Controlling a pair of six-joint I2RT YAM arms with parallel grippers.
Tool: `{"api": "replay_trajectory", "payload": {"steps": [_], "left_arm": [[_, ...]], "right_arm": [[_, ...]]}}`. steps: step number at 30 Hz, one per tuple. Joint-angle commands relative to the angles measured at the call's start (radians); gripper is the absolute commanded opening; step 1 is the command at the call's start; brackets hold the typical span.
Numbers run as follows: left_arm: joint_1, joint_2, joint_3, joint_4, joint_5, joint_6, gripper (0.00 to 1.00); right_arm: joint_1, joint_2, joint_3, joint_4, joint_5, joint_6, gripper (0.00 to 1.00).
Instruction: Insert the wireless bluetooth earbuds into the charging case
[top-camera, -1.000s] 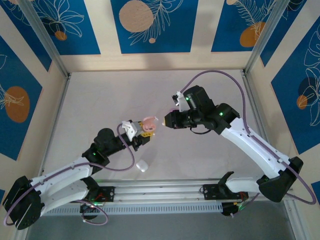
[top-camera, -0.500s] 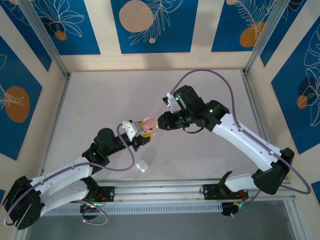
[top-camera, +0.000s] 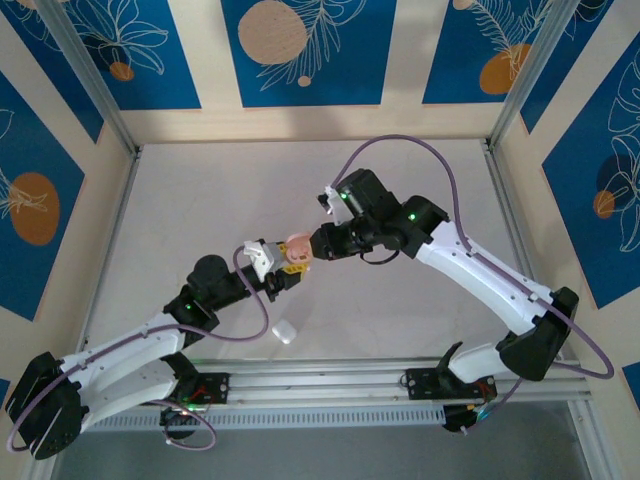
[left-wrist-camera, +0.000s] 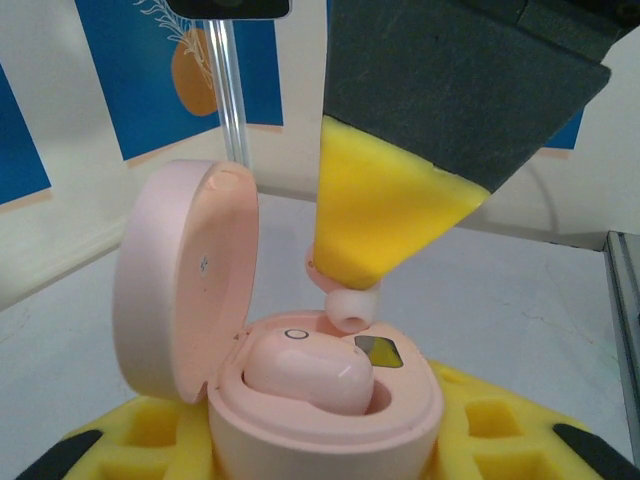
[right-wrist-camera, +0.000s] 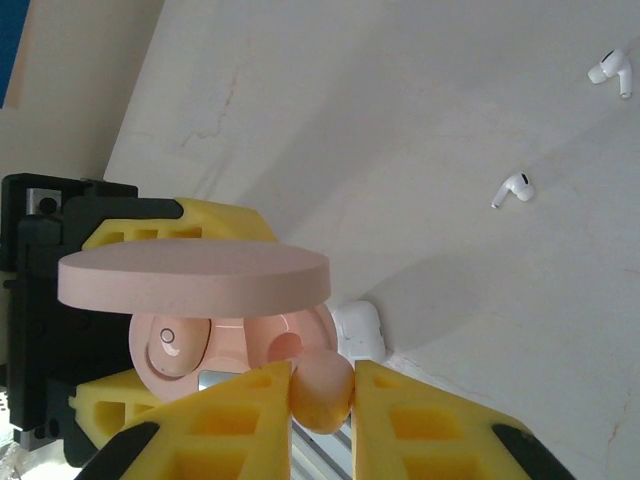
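Pink glossy plastic, small and rounded: the pink earbud (right-wrist-camera: 322, 388) is pinched between the yellow foam pads (right-wrist-camera: 255, 415) of your right gripper (top-camera: 318, 245), jaws clamped on it. It hangs just above the open charging case (left-wrist-camera: 325, 420), its rounded tip pointing down at the case, so its long axis is roughly upright in the left wrist view. The case is a matte pink pebble with its lid (left-wrist-camera: 185, 280) hinged up and standing to the left. Your left gripper (top-camera: 283, 272) is clamped on the base, holding it off the table (top-camera: 200, 200). A second pink bud (left-wrist-camera: 305, 372) is already seated in the left well. The empty socket (left-wrist-camera: 378, 352) lies directly under and slightly left of the held bud (can't tell if tip and rim touch, very close). Judgement: a short straight push down along the bud's own axis, right arm only, with the left holding steady; smooth shell on foam could slip or twist. A white case (top-camera: 284, 332) and two white earbuds (right-wrist-camera: 515, 188) lie on the table, well apart from this.
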Motion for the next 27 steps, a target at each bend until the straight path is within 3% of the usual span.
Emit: {"api": "replay_trajectory", "payload": {"steps": [1,27], "left_arm": [[-0.012,0.001,0.034,0.015,0.026,0.018,0.33],[-0.019,0.016,0.049,0.024,0.031,0.02,0.33]], "right_arm": [[0.013,0.011,0.033,-0.039,0.019,-0.019,0.2],[0.088,0.12,0.186,-0.214,0.161,-0.077,0.21]]}}
